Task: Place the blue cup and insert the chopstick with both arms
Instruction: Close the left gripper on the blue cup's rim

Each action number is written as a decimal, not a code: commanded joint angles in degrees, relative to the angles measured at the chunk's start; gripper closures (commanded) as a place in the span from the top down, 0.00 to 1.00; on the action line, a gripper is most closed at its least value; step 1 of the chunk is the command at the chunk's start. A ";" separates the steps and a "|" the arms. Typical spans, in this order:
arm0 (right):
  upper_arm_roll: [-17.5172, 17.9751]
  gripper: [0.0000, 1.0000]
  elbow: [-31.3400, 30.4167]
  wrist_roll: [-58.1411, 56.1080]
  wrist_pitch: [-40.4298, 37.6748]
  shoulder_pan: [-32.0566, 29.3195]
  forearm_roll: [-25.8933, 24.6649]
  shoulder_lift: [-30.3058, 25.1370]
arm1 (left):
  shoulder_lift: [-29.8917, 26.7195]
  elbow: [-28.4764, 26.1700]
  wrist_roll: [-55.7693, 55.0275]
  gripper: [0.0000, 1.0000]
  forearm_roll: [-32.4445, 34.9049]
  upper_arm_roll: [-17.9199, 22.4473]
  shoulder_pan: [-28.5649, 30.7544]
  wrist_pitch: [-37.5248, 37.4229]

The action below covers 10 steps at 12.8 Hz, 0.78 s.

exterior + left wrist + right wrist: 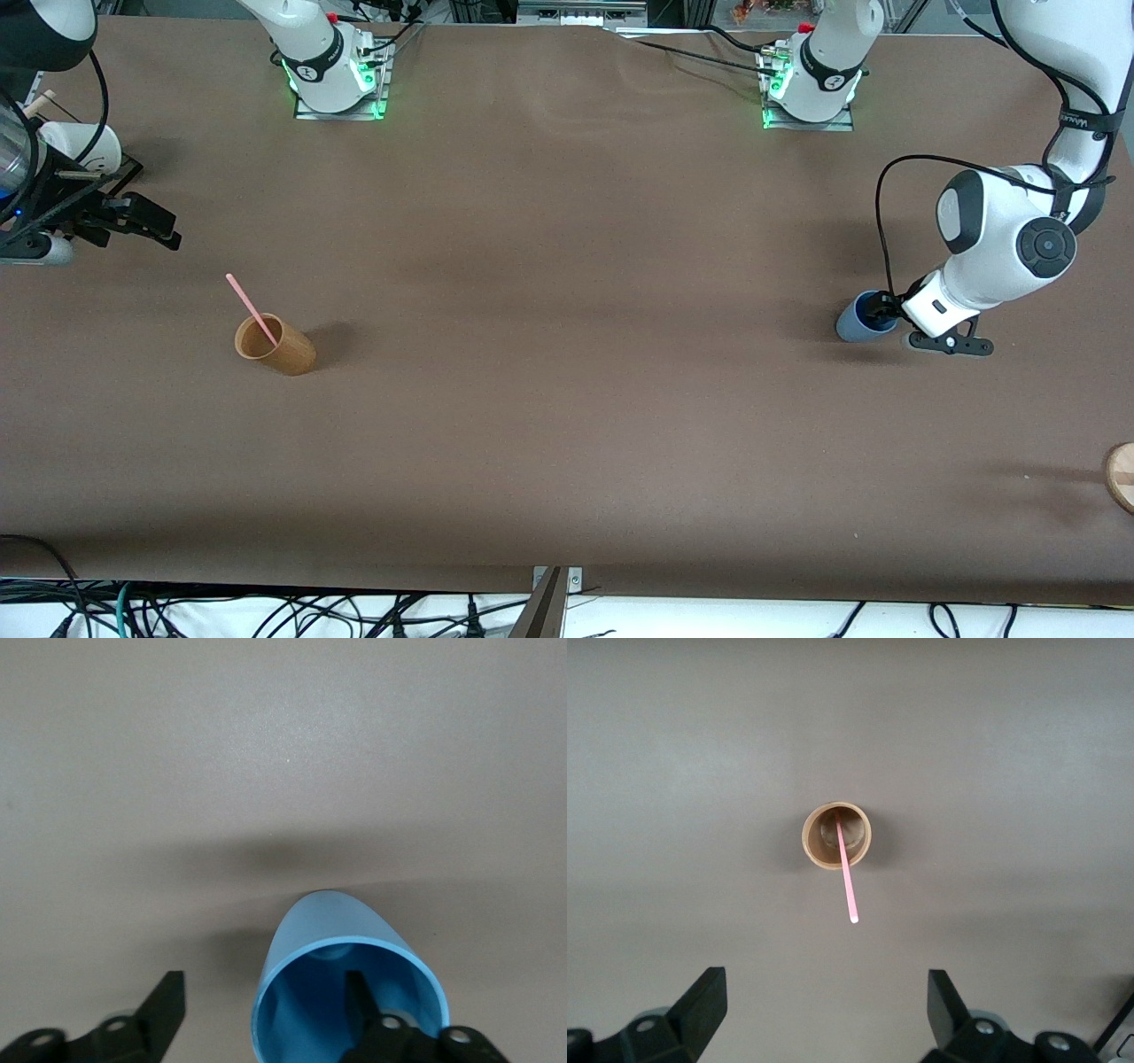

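Note:
The blue cup [858,323] stands upright on the brown table near the left arm's end. My left gripper [884,312] is open at its rim, with one finger inside the cup and the other outside, apart from the wall. In the left wrist view the cup [332,930] fills the space by the gripper [264,983]. The pale pink chopstick [248,306] leans in an orange-brown cup [285,351] toward the right arm's end. My right gripper [155,226] hangs open and empty above the table there. The right wrist view shows the chopstick [846,877], the orange-brown cup [835,835] and the gripper [824,979].
A round wooden object [1122,475] pokes in at the table's edge at the left arm's end, nearer the front camera than the blue cup. Cables hang below the table's near edge. The arm bases [335,71] stand along the table's back edge.

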 commanded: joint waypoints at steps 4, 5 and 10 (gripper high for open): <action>0.07 1.00 -0.31 0.49 0.00 0.09 0.59 -0.74 | -0.35 -0.33 0.63 0.00 1.42 0.07 0.30 0.31; 0.07 1.00 -0.31 0.49 0.00 0.09 0.59 -0.74 | -0.35 -0.24 0.63 0.00 1.33 0.07 0.38 0.13; 0.07 1.00 -0.31 0.49 0.00 0.09 0.59 -0.74 | -0.69 0.90 0.45 0.00 1.33 -0.02 0.38 -1.53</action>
